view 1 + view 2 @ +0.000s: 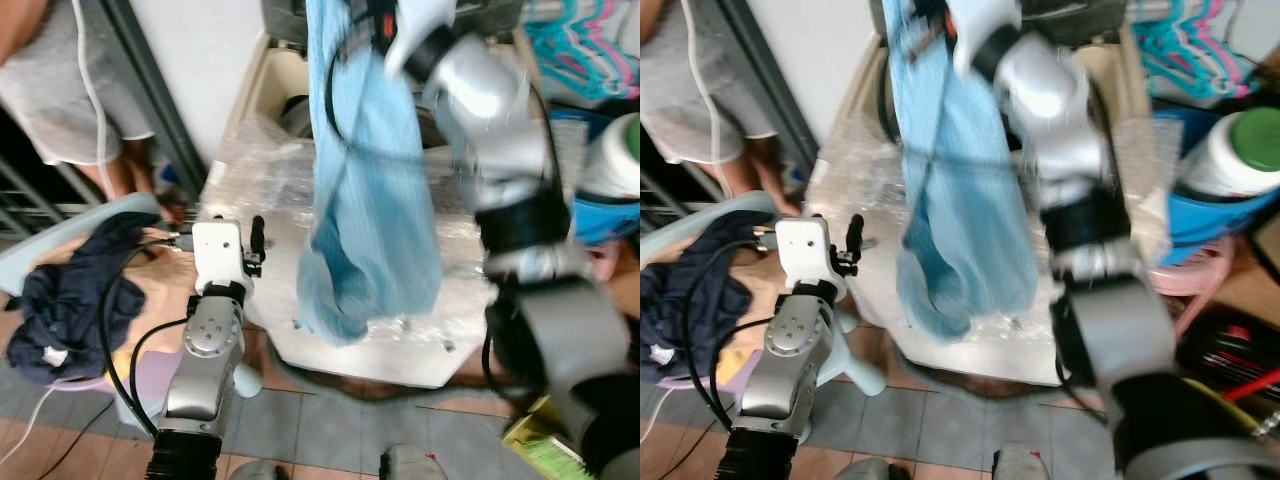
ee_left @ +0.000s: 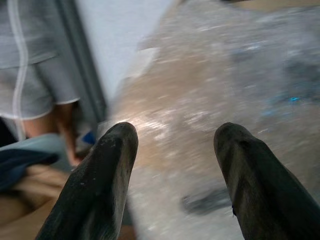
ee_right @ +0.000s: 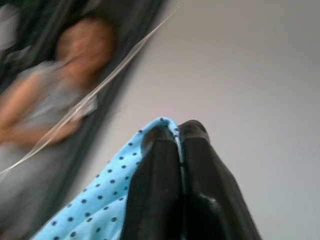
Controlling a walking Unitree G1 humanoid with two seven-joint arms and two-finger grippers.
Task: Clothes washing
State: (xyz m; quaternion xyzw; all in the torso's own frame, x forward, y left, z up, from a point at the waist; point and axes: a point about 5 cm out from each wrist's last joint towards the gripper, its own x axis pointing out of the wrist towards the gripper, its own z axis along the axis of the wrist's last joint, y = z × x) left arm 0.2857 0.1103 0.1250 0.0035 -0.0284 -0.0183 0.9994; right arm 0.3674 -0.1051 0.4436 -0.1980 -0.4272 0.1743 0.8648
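Left eye view: the right arm reaches up and forward, and a light blue garment [image 1: 370, 190] hangs from its raised end, draping down over the plastic-wrapped top of the washing machine [image 1: 255, 170] almost to its near edge. The left end effector [image 1: 252, 240] is held low beside the machine's left edge. Further left, dark navy clothes [image 1: 70, 290] lie heaped in a pale basket [image 1: 60, 240], and a person in grey shorts [image 1: 60, 90] stands behind it. Coloured hangers [image 1: 580, 45] show at the top right.

Right eye view: the same scene, plus a white bottle with a green cap [image 1: 1240, 150] standing in a blue tub on the right.

Left wrist view: the left end effector's two black fingers [image 2: 105, 180] stand spread apart with nothing between them, pointing at the shiny wrapped machine top.

Right wrist view: the right end effector [image 3: 177, 137] is pinched closed on the garment, whose cloth here shows small dark dots, against a pale wall.
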